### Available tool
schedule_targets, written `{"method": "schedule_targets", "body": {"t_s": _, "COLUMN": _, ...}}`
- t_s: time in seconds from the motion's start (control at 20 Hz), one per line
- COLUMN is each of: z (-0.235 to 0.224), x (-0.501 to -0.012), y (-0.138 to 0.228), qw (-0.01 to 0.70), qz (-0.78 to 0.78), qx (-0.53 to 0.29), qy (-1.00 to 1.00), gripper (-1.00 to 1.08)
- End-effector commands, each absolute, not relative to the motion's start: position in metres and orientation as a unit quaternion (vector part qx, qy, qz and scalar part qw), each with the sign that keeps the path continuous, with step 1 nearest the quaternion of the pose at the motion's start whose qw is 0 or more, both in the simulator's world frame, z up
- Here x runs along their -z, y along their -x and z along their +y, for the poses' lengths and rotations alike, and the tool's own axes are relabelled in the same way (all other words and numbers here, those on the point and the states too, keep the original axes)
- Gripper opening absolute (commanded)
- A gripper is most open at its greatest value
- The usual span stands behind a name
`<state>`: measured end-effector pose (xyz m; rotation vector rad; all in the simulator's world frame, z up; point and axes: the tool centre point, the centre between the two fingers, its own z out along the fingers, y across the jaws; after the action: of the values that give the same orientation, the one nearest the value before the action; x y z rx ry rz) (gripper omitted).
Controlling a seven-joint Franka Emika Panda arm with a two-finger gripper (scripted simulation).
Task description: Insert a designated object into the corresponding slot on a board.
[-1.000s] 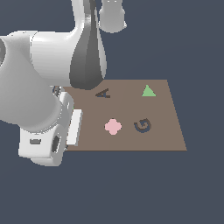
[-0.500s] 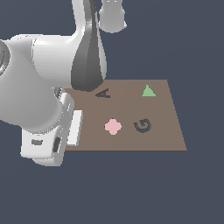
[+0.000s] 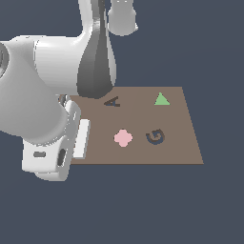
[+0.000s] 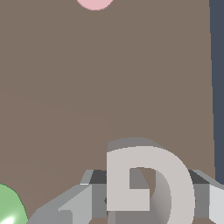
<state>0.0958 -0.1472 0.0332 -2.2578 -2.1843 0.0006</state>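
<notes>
Only at wrist: pale G (image 4: 148, 183).

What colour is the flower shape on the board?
Pink. The flower shape shows best in the exterior view, beside the dark G slot.

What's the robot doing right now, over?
Gripper around pale G block, over the board. G slot open, unfilled. Nothing blocking it.
</notes>
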Motion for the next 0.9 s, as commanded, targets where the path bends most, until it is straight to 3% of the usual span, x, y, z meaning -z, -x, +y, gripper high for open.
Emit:
{"method": "schedule_targets", "body": {"t_s": 0.0, "z": -0.142, "x": -0.033, "y": -0.096, "qw": 0.0, "qz": -0.698, "qx": 0.0, "qy": 0.716, "gripper": -1.0}}
{"method": "schedule_targets", "body": {"t_s": 0.3, "z": -0.093, "x": -0.035, "y": -0.097, "qw": 0.0, "qz": -0.722, "qx": 0.0, "qy": 0.692, "gripper": -1.0}}
{"method": "schedule_targets", "body": {"t_s": 0.85, "z": 0.071, "x": -0.039, "y": -0.077, "qw": 0.0, "qz": -0.795, "qx": 0.0, "qy": 0.607, "gripper": -1.0}}
